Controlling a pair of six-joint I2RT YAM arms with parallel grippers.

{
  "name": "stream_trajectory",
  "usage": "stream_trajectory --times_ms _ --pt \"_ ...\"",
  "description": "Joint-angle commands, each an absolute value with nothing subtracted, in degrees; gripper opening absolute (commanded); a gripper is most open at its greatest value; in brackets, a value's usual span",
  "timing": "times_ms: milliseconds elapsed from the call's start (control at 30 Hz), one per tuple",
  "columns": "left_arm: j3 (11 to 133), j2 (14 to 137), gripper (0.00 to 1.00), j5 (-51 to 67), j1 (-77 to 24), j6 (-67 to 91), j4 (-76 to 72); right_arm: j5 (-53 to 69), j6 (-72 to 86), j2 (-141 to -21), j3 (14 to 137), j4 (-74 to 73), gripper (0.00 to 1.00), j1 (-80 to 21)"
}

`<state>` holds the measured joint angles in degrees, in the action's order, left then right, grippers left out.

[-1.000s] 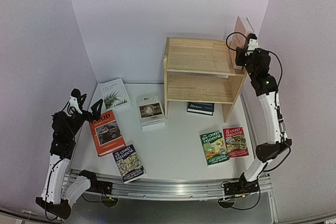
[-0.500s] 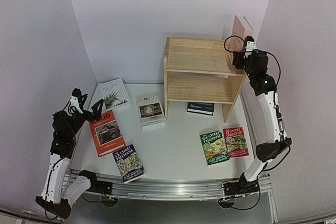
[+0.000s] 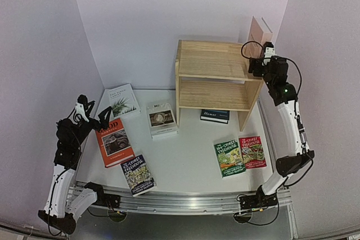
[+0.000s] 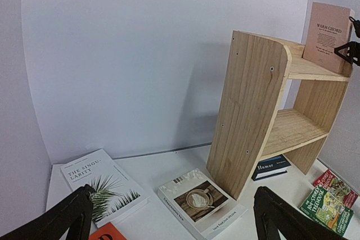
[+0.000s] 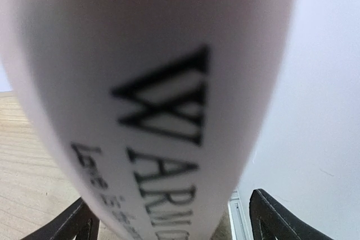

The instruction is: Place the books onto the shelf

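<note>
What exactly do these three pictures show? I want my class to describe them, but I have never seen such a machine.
Two white-and-black robot arms are bolted to the near edge of a white table. The wide picture comes from a fixed camera overhead; the other two come from a camera on each wrist, with that claw's black fingers at the bottom. A small two-tier light wooden shelf stands on the table. A pale pink book stands upright on its top tier, between the open fingers of the right claw. A navy "Humor" book lies under the shelf. Six more lie flat in the open, among them an orange "GOOD" book near the left claw, which is open and empty.
</note>
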<state>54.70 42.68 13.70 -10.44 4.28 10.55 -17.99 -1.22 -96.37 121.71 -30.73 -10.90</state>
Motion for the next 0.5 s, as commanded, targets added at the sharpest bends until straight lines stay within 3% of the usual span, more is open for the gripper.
stream_trajectory --times_ms 0,300,467 --pt "54.96 42.39 1.0 15.06 -10.23 4.59 10.11 -18.52 -0.44 -91.45 118.2 -27.55 0.91 -10.66" --pt "55.27 43.11 1.0 17.11 -10.26 4.57 11.83 -17.12 2.39 -85.15 111.83 -24.39 0.92 -10.65" --pt "57.5 47.91 1.0 23.88 -10.23 4.25 24.16 -16.45 6.57 -78.75 104.95 -24.17 0.93 -10.67"
